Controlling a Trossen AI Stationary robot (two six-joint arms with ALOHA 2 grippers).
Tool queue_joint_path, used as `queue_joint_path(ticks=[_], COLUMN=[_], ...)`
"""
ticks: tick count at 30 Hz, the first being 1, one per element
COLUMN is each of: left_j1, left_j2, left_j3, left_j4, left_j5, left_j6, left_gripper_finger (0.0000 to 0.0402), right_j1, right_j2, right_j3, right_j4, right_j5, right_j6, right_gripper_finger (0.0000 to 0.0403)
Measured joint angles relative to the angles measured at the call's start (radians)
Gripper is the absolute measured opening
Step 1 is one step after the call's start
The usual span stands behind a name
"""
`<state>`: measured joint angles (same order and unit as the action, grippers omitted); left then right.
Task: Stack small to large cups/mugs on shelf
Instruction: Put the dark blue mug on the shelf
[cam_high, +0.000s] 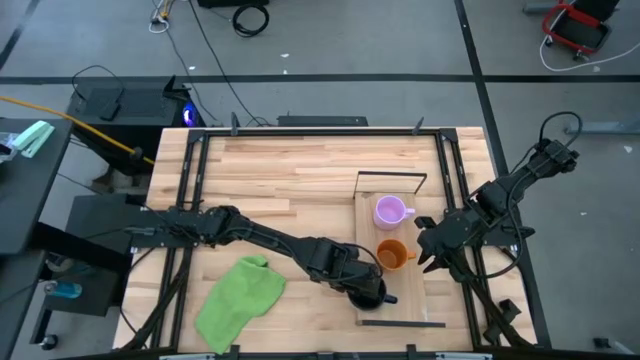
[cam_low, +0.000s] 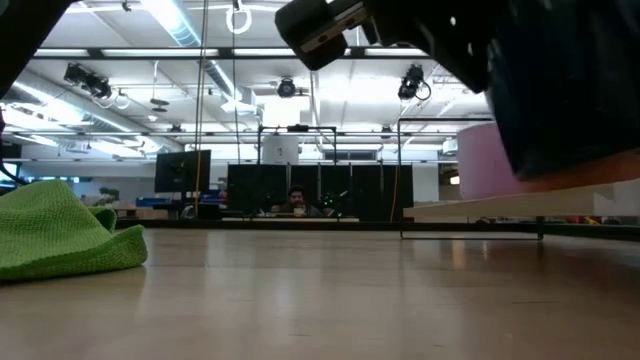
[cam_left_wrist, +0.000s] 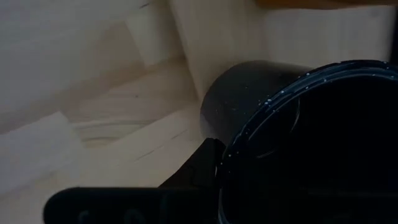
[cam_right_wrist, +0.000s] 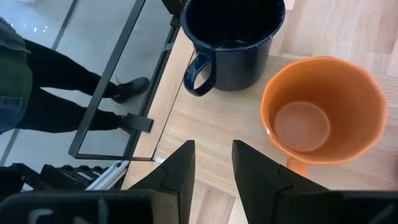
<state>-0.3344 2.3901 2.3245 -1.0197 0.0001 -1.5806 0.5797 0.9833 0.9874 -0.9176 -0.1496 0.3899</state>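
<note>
While upright, black mug (cam_high: 368, 291) touches left gripper (cam_high: 358, 283).

Left gripper (cam_high: 366, 288) extended; right gripper (cam_right_wrist: 211, 163) parted.

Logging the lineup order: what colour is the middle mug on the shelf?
Orange, between the light purple mug and the black mug; the right wrist view shows it best.

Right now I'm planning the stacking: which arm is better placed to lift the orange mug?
The right. Its open hand hovers right beside the orange mug, while the left hand is busy at the black mug.
</note>
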Motion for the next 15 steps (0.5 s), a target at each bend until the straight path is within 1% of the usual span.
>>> queue_joint_path(ticks=[3, 10, 15], left_j1=[0.000, 0.000, 0.000], left_j2=[0.000, 0.000, 0.000], left_j3=[0.000, 0.000, 0.000], left_j4=[-0.003, 0.015, 0.052], left_j5=[0.003, 0.008, 0.013], left_j6=[0.005, 0.018, 0.022], left_gripper_finger=[0.0043, 0.0033, 0.0042], right_j1=[0.000, 0.000, 0.000], right_j2=[0.000, 0.000, 0.000], right_j3=[0.000, 0.000, 0.000], right_j4=[0.000, 0.000, 0.000], right_j5=[0.000, 0.000, 0.000], right_j6=[0.000, 0.000, 0.000], right_gripper_finger=[0.0114, 0.0114, 0.0114])
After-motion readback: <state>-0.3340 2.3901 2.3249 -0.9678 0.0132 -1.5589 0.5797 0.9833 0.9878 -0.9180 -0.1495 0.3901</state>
